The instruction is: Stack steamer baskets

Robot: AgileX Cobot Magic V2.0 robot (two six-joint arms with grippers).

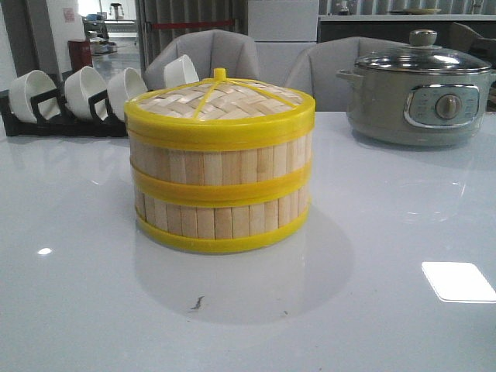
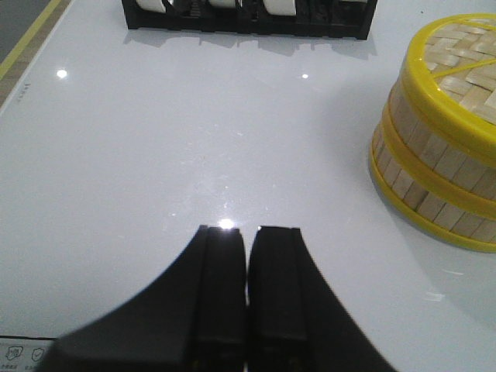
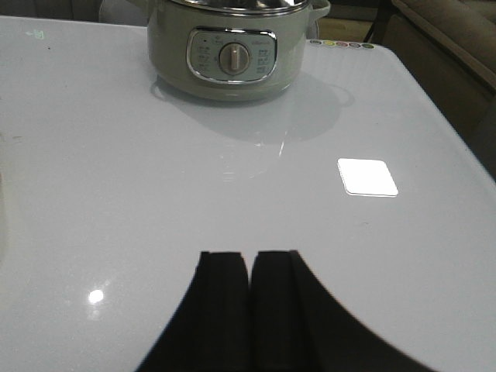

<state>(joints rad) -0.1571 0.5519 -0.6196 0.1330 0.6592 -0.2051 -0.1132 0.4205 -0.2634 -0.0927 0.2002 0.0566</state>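
2 steamer baskets (image 1: 220,194) with lid (image 1: 221,101) are shown stacked at frame centre; the left gripper (image 2: 248,232), nearer, and the right gripper (image 3: 249,260) are both clenched empty.

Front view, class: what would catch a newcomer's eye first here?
The steamer baskets, stacked two tiers high with the woven lid on top, stand mid-table. Behind right sits a grey-green electric pot; behind left, white bowls in a black rack. Both grippers are away, shut.

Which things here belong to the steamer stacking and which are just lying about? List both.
Job: two stacked steamer baskets; woven lid on top; left gripper and right gripper, both shut and empty.

Lying about: electric pot; black rack of white bowls; chairs behind the table.
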